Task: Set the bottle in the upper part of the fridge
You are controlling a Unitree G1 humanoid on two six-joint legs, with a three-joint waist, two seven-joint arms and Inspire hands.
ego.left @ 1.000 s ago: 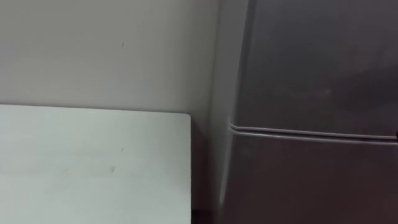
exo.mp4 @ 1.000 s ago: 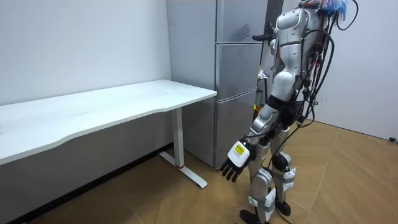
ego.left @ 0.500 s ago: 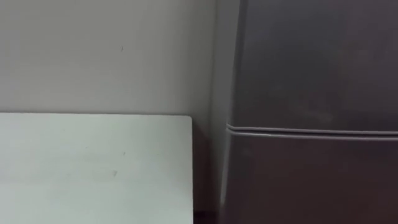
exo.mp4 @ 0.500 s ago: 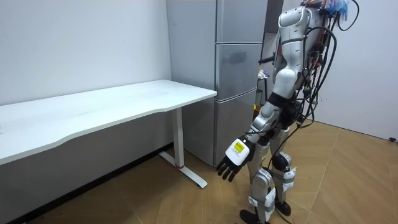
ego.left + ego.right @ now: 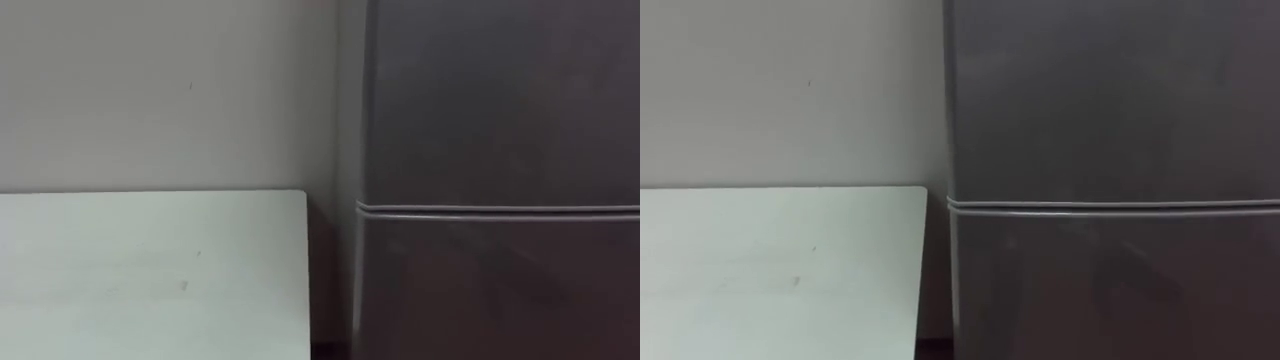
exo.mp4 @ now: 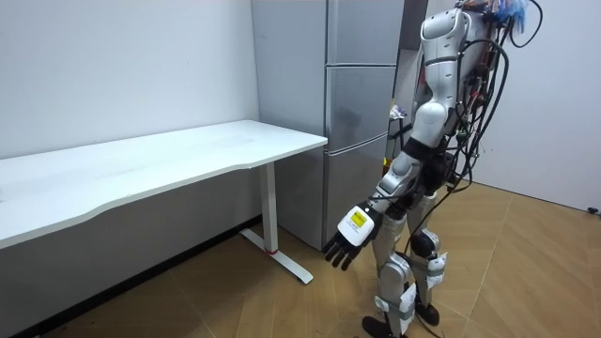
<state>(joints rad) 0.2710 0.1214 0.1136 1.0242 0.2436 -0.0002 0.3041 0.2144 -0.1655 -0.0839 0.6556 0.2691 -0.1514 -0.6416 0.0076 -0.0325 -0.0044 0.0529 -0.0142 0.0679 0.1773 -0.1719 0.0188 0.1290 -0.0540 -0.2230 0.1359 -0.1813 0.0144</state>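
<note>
Fridge [image 5: 500, 150] doors closed, white table [image 5: 150, 270] just beside.

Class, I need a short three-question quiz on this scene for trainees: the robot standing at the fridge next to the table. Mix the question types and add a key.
1. Multiple choice: what stands directly beside the fridge? A) a white table B) a chair C) a sink
2. True or false: the fridge's upper door stands open.
3. Fill in: the robot's left hand hangs low beside its leg, fingers ____ and holding nothing.

Key: 1 A; 2 false, both doors are shut; 3 open.
</note>
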